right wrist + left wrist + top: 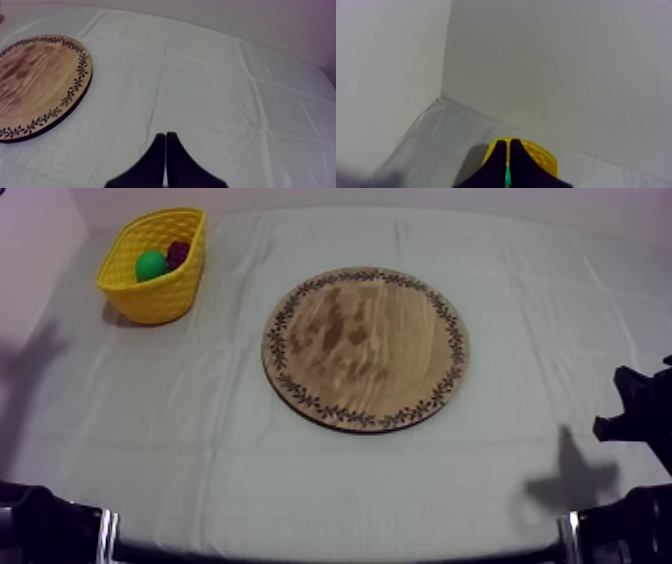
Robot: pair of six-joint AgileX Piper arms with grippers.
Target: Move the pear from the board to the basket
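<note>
The green pear (150, 265) lies inside the yellow basket (160, 300) at the table's far left, next to a small red fruit (177, 254). Nothing rests on the round wooden board (365, 348) in the middle. My left gripper (508, 142) is shut, its fingers together as a narrow wedge, with the basket (543, 157) just beyond them and a thin green sliver showing in the slit. My right gripper (165, 136) is shut on nothing above bare cloth, to the right of the board (35, 85).
My right arm (640, 408) shows as a black shape at the table's right edge. Walls meet in a corner behind the basket in the left wrist view. Grey-white cloth (200, 458) surrounds the board.
</note>
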